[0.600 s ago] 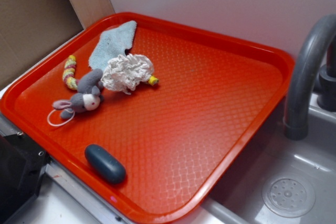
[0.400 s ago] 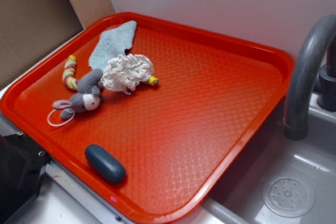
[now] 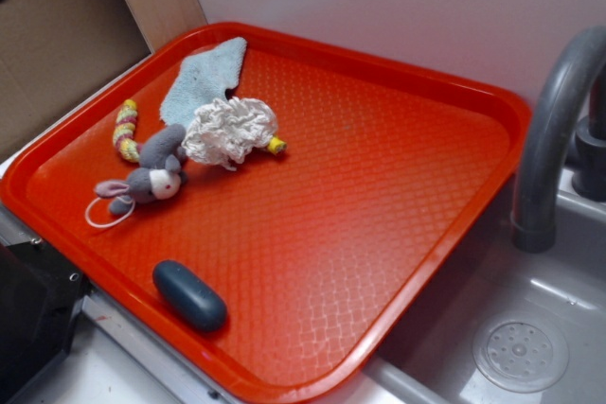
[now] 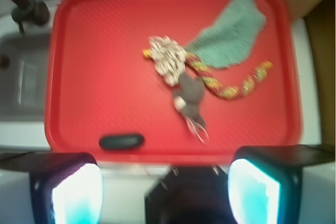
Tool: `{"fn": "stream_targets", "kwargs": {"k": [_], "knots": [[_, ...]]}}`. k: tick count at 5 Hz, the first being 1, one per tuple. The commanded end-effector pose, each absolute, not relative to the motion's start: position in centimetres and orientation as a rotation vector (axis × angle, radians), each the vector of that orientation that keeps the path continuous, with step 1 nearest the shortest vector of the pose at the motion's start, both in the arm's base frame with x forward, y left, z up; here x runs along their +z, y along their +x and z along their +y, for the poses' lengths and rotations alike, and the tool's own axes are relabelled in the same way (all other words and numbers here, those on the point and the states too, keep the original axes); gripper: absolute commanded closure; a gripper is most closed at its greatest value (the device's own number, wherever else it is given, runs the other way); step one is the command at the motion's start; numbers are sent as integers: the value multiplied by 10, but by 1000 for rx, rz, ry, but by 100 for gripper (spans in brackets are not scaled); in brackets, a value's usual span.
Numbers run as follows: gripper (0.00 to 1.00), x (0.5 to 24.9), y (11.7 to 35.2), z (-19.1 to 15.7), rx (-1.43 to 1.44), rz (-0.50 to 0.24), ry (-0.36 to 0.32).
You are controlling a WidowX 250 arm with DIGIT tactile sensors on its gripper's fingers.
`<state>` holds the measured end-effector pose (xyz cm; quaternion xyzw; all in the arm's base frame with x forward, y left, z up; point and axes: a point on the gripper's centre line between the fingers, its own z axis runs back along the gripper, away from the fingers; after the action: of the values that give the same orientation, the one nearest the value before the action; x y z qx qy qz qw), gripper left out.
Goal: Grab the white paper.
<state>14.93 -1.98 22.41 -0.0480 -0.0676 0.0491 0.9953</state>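
Observation:
The white paper [image 3: 230,130] is a crumpled off-white wad lying on the back left part of the red tray [image 3: 379,68]. In the wrist view the white paper [image 4: 167,59] shows far ahead, near the middle of the tray [image 4: 55,77]. My gripper [image 4: 165,192] hangs high above the tray's near edge, well short of the paper. Its two pale fingertips [image 4: 79,195] stand wide apart and open, with nothing between them. In the exterior view only a small dark blur at the top left edge hints at the arm.
A pale-blue cloth [image 3: 204,78] lies behind the paper. A grey plush mouse [image 3: 151,177] and a striped toy [image 3: 125,130] touch its left side. A dark oval object [image 3: 189,295] rests by the tray's front rim. A grey faucet [image 3: 554,130] and sink [image 3: 521,328] stand to the right.
A small dark blur has come in at the exterior view's top left edge. The things on the tray have not moved.

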Motion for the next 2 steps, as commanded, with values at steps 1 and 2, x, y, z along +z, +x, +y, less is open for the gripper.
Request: {"fn": "stream_targets", "kwargs": {"k": [1, 2], "knots": [[0, 180, 198, -20, 152, -202, -121], [0, 147, 212, -21, 131, -143, -107]]}}
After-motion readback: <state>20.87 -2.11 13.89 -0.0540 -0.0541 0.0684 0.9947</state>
